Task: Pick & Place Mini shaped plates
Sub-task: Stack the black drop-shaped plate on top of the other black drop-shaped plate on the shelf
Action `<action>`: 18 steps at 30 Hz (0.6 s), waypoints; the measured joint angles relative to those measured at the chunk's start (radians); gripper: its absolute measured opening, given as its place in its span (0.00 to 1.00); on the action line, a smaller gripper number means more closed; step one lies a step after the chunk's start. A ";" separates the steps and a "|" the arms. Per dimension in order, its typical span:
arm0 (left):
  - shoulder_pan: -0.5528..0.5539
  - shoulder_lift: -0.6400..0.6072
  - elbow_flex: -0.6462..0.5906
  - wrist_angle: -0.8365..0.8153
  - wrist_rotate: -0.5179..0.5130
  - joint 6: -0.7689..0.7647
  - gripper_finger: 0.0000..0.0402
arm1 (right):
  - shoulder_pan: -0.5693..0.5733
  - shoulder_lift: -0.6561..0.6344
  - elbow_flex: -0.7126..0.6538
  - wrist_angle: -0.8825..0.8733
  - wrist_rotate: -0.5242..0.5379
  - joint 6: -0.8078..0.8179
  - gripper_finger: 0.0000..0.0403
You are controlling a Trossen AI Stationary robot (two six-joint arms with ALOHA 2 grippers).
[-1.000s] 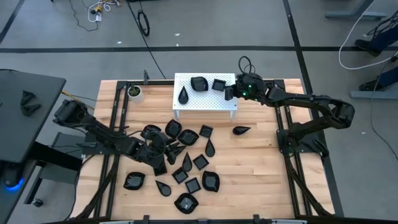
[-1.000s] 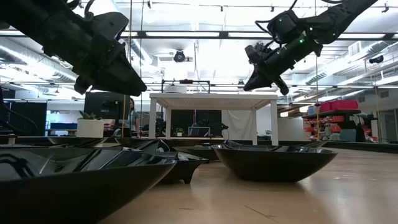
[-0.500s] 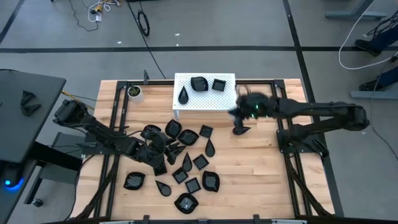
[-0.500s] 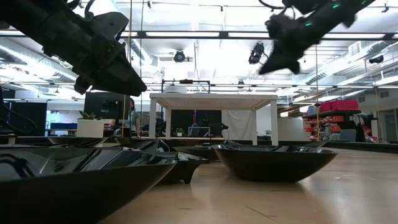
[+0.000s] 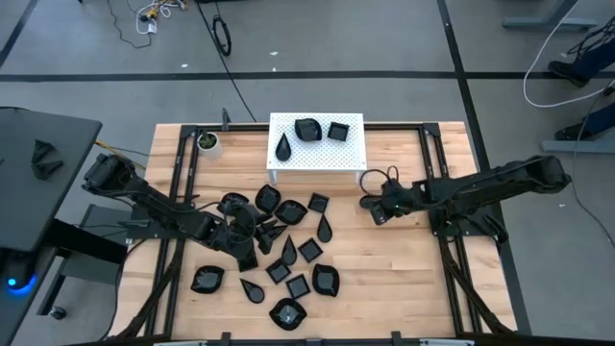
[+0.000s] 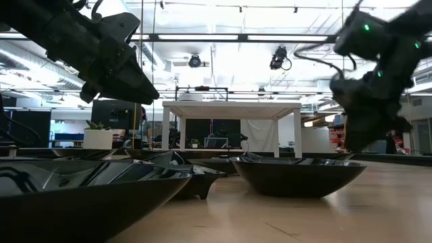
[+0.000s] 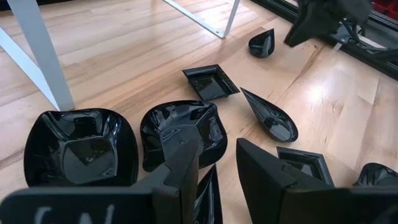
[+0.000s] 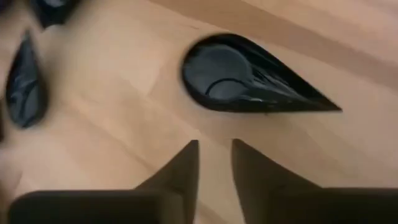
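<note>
Table (image 5: 404, 259): light wood, framed by dark rails.

White stand (image 5: 351, 149): set at the table's far middle; three mini shaped plates are carried on it, a teardrop (image 5: 284, 147), a lobed one (image 5: 307, 129) and a square one (image 5: 338, 131).

Main cluster of black plates (image 5: 288, 245): scattered over the table in front of the stand, square, teardrop and lobed shapes mixed, several touching or overlapping.

Lone teardrop plate (image 8: 249, 76): lying flat on the wood, apart from the cluster toward the right side.

Right claw (image 8: 214, 152): lowered just beside this lone plate; fingers are seen slightly parted with nothing between them.

Left claw (image 7: 217, 165): held low over the cluster's left part; fingers are spread, nothing pinched.

Small white cup with plant (image 5: 208, 142): placed left of the stand.
</note>
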 joint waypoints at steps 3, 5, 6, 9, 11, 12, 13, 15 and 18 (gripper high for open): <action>0.000 0.000 0.000 0.000 0.000 0.000 0.29 | 0.000 0.000 -0.076 0.093 0.029 0.089 0.39; 0.000 0.000 0.000 0.000 0.000 0.001 0.29 | 0.000 -0.001 -0.109 0.134 0.067 0.140 0.43; 0.000 0.000 0.000 0.000 -0.001 0.001 0.29 | 0.001 -0.002 -0.122 0.149 0.081 0.158 0.44; 0.000 0.000 0.000 0.000 -0.007 0.002 0.29 | 0.001 -0.003 -0.144 0.188 0.128 0.180 0.44; 0.000 0.000 0.000 0.000 -0.007 0.003 0.29 | 0.000 -0.001 -0.148 0.214 0.159 0.166 0.43; 0.000 0.000 0.000 0.000 -0.007 0.004 0.29 | 0.000 0.001 -0.149 0.230 0.176 0.158 0.42; 0.000 0.000 0.000 0.000 -0.008 0.006 0.29 | -0.001 0.001 -0.151 0.239 0.198 0.152 0.41; 0.000 0.000 0.000 0.000 -0.008 0.006 0.29 | -0.011 0.001 -0.151 0.243 0.230 0.153 0.38; 0.000 0.000 0.000 0.000 -0.008 0.006 0.29 | -0.041 0.001 -0.151 0.223 0.250 0.153 0.34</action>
